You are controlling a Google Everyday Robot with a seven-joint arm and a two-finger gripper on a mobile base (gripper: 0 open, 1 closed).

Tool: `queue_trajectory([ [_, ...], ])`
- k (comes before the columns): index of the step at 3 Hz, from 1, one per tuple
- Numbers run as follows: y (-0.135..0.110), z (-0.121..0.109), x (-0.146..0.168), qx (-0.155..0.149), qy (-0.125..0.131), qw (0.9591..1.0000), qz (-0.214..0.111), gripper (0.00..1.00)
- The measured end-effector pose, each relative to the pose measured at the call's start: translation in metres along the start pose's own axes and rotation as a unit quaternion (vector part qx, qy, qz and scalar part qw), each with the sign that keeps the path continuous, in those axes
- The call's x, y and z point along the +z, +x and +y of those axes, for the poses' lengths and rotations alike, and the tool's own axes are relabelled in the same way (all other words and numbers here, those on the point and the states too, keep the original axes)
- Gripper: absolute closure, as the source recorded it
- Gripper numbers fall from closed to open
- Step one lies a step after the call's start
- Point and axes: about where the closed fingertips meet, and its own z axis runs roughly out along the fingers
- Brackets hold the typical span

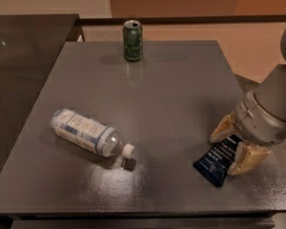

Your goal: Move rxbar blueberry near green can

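rxbar blueberry [213, 164]: navy, flat, front-right (hand [223, 155] over its end) | green can [133, 41]: upright, far edge, well apart

Single view: raised, by near edge of table [148, 104], facing down and across toward far edge; medium range, whole top in frame. Gripper [226, 152] lower right.
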Motion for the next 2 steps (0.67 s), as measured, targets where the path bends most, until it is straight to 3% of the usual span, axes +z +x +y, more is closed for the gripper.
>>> queue_trajectory([
  [2, 0.0030, -0.0038, -0.0095, 0.007, 0.011, 0.9999, -0.004, 0.97],
])
